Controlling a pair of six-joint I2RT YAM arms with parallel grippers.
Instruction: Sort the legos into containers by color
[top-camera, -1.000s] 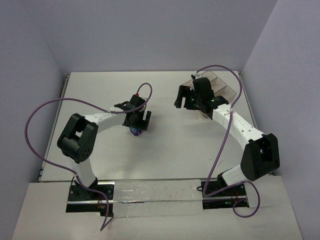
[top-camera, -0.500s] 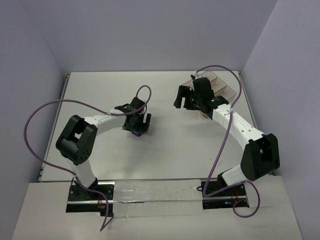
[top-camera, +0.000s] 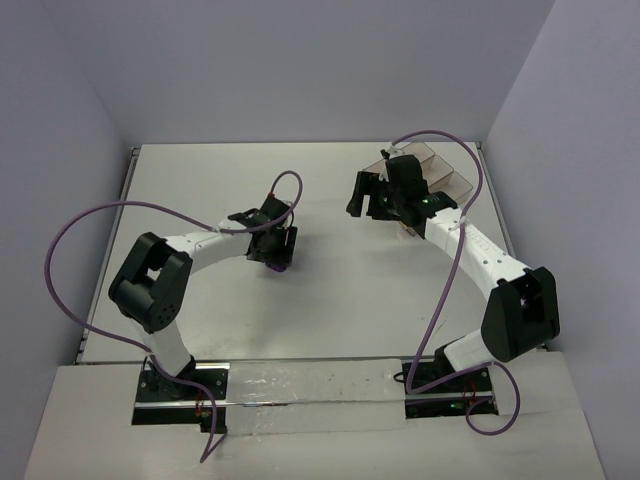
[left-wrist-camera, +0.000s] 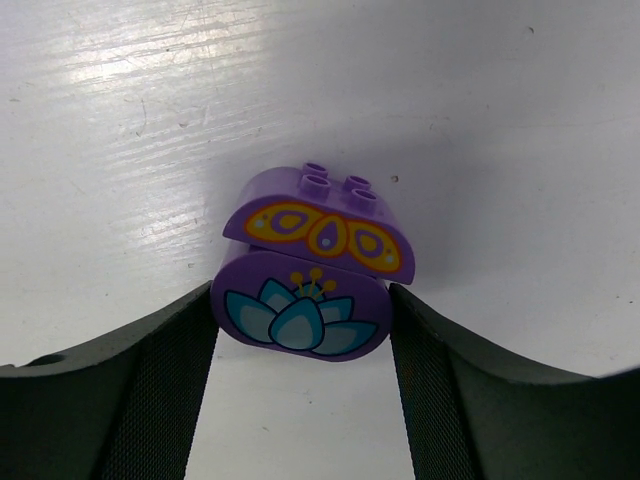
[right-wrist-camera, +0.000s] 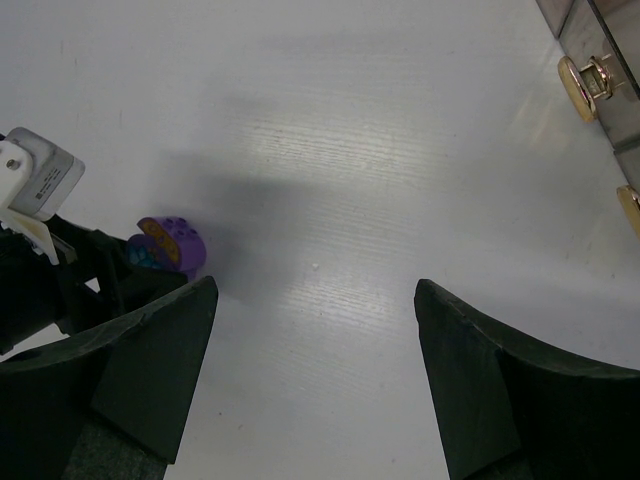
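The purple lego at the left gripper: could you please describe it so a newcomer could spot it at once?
On the white table, look left of centre, where the left gripper points down. Between its fingers sits a rounded purple lego with four studs. Its blue flower print and orange-yellow ovals mark it out; no other brick is in view.

Two arms were counted: left arm (top-camera: 200, 240), right arm (top-camera: 480, 255). Two pincers: left pincer (top-camera: 275, 250), right pincer (right-wrist-camera: 315, 290). One desk (top-camera: 330, 300). One purple lego clump (left-wrist-camera: 305, 270), seemingly two bricks. One tray (top-camera: 455, 180); two gold latches (right-wrist-camera: 583, 85) showed.
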